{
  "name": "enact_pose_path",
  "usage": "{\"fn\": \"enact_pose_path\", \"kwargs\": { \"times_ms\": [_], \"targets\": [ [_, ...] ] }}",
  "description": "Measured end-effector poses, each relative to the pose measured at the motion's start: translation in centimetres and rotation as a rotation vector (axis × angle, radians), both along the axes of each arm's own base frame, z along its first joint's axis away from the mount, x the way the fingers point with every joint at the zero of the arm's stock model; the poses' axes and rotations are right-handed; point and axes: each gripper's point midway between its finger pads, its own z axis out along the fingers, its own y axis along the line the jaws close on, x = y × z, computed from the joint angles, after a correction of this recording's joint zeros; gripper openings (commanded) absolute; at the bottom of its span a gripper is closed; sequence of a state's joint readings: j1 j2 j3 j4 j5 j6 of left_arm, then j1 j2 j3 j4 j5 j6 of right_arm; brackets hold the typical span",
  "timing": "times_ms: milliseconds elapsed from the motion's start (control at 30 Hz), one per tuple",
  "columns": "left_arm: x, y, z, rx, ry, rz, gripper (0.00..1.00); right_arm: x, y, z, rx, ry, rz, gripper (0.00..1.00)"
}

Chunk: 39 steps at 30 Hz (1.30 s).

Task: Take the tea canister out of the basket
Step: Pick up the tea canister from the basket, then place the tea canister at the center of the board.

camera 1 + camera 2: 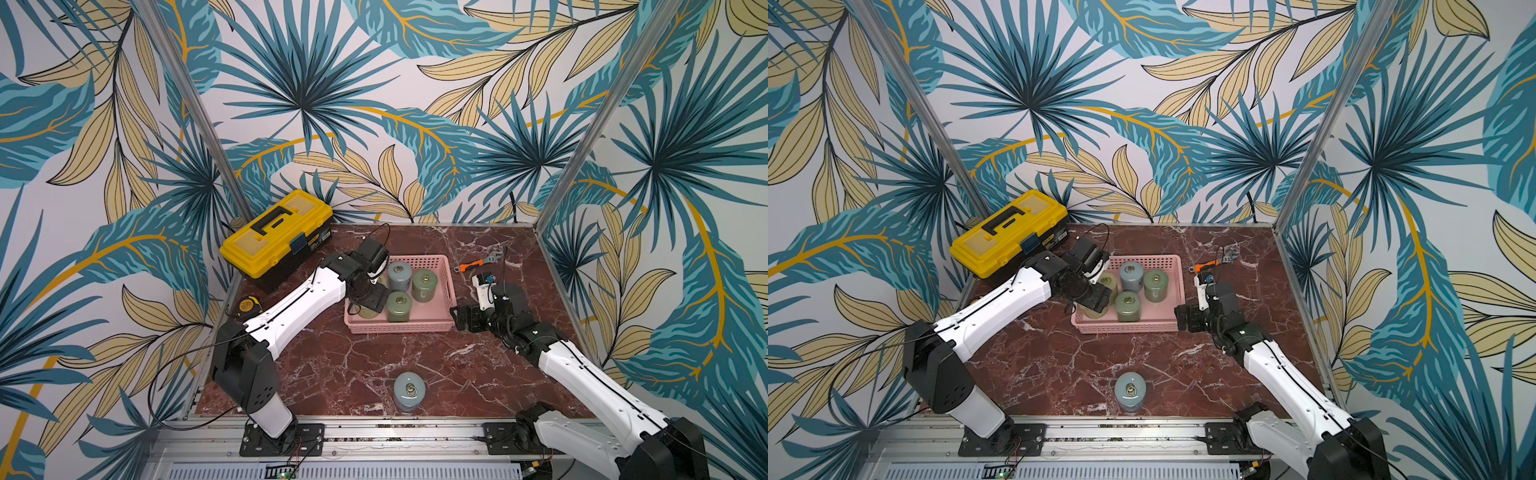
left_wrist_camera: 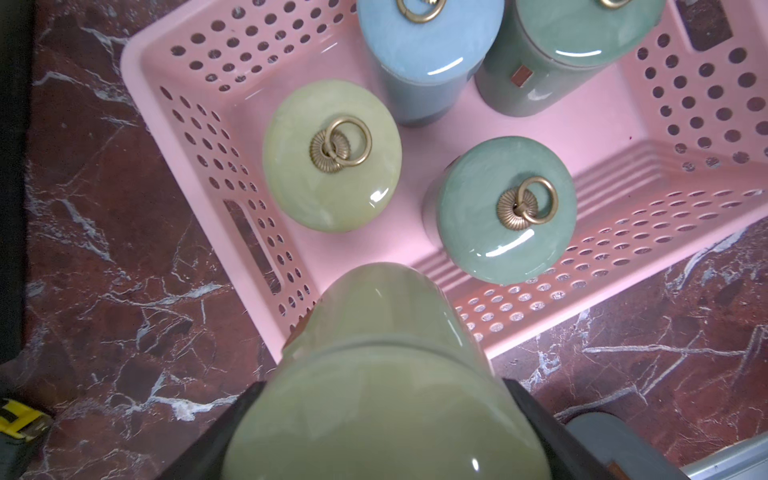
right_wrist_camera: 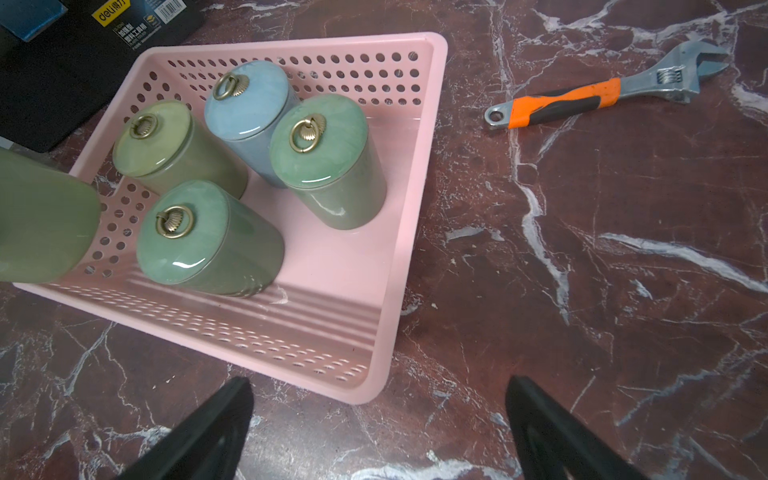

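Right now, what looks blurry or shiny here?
Left wrist view: the olive canister nearest the lens is out of focus, the green lid shows white glare; right wrist view: the fingertips look soft; both top views: the table is evenly lit.

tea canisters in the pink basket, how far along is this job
Not done yet: one blue-grey canister stands on the marble table, outside the pink basket. In hand: the left hand is shut on a yellow-green canister raised over the basket's corner, not yet set down. Left inside: a second yellow-green canister, a blue canister and two green canisters. The right hand is open, empty.
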<state>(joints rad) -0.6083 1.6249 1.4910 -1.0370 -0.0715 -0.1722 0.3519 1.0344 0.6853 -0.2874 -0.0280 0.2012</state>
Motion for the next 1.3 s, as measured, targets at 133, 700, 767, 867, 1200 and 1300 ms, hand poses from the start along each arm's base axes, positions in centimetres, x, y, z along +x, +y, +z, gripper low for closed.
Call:
{"fn": "enact_pose_path", "kwargs": {
  "times_ms": [133, 700, 767, 867, 1200, 1300],
  "targets": [
    [-0.6, 0.1, 1.3, -0.035, -0.022, 0.001, 0.46, 0.0, 0.0, 0.0, 0.000, 0.000, 0.001, 0.99],
    [-6.1, -0.2, 1.5, -0.083, 0.000, -0.027, 0.45, 0.0, 0.0, 0.0, 0.000, 0.000, -0.001, 0.99],
    [-6.7, -0.3, 1.4, -0.082, 0.000, -0.029, 0.45, 0.0, 0.0, 0.0, 0.000, 0.000, -0.001, 0.99],
    [-7.7, -0.3, 1.0, -0.070, 0.002, -0.028, 0.45, 0.0, 0.0, 0.0, 0.000, 0.000, -0.001, 0.99],
    [-11.4, -0.2, -0.3, -0.059, 0.006, -0.020, 0.44, 0.0, 0.0, 0.0, 0.000, 0.000, -0.001, 0.99],
    [-12.5, -0.1, -0.5, -0.068, 0.001, -0.016, 0.44, 0.0, 0.0, 0.0, -0.001, 0.000, -0.001, 0.99]
  ]
}}
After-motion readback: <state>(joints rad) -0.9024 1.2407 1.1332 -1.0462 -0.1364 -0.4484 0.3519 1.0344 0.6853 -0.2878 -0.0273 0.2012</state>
